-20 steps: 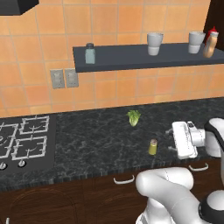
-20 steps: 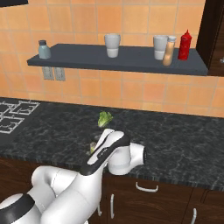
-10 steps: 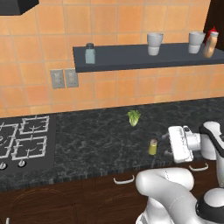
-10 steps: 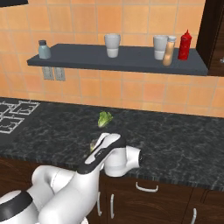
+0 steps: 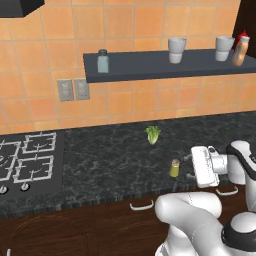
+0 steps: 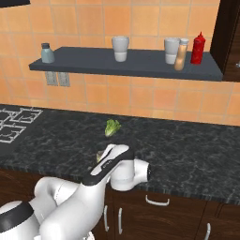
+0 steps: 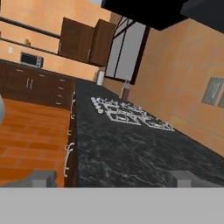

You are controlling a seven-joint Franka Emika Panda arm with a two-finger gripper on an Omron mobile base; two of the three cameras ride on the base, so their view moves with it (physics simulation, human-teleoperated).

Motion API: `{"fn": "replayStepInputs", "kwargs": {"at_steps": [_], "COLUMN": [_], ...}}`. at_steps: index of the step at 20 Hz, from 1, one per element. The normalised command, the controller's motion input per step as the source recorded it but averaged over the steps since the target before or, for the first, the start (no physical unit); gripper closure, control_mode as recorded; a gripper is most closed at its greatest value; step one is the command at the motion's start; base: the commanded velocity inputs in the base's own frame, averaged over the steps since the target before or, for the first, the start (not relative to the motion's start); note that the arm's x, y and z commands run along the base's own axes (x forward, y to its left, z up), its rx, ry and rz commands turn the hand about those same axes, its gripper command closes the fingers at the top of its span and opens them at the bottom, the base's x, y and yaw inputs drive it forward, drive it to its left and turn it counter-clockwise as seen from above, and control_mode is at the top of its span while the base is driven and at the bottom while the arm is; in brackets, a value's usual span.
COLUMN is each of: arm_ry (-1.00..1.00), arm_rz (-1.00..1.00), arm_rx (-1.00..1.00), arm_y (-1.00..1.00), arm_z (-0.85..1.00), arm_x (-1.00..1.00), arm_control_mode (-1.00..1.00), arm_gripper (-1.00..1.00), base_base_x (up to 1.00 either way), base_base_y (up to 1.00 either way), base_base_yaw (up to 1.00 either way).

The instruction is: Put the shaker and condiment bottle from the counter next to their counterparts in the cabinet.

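The olive-yellow shaker (image 5: 174,168) stands upright near the front edge of the speckled black counter (image 5: 110,160); in the right base view it (image 6: 99,155) peeks out from behind my arm. My gripper (image 5: 190,166) hovers just right of it at about its height, pointing toward it. In the hand view the fingertips (image 7: 43,179) stand wide apart, open, with nothing between them. The tan-orange condiment bottle (image 6: 181,55) stands on the slate-grey shelf (image 6: 126,65) beside the red bottle (image 6: 198,48). At the shelf's left end is the grey-blue shaker (image 5: 102,61).
A green leafy vegetable (image 5: 153,134) lies on the counter behind the shaker. Two pale cups (image 5: 176,50) (image 5: 224,48) stand on the shelf. A stove (image 5: 27,160) takes up the counter's left end. Below the counter edge are drawers with white handles (image 5: 142,205).
My hand has sunk a little toward the counter and crept slightly left toward the shaker. The shaker and the things on the shelf have not moved.
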Motion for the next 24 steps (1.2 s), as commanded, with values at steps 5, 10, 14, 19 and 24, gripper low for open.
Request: {"fn": "replayStepInputs", "kwargs": {"at_steps": [5, 10, 14, 19, 24], "arm_ry": [0.09, 0.11, 0.07, 0.04, 0.07], "arm_rz": [0.00, 0.00, 0.00, 0.00, 0.00], "arm_rx": [0.00, 0.00, 0.02, 0.02, 0.01], "arm_y": [0.00, 0.00, 0.00, 0.00, 0.00], "arm_z": [0.00, 0.00, -0.04, -0.18, -0.20], "arm_x": [0.18, 0.38, 0.23, 0.14, 0.28], "arm_control_mode": [-1.00, -1.00, -1.00, -1.00, -1.00], "arm_gripper": [-1.00, -1.00, -1.00, -1.00, -1.00], "base_base_x": [0.00, 0.00, 0.00, 0.00, 0.00], "base_base_y": [0.00, 0.00, 0.00, 0.00, 0.00], "base_base_yaw": [0.00, 0.00, 0.00, 0.00, 0.00]}}
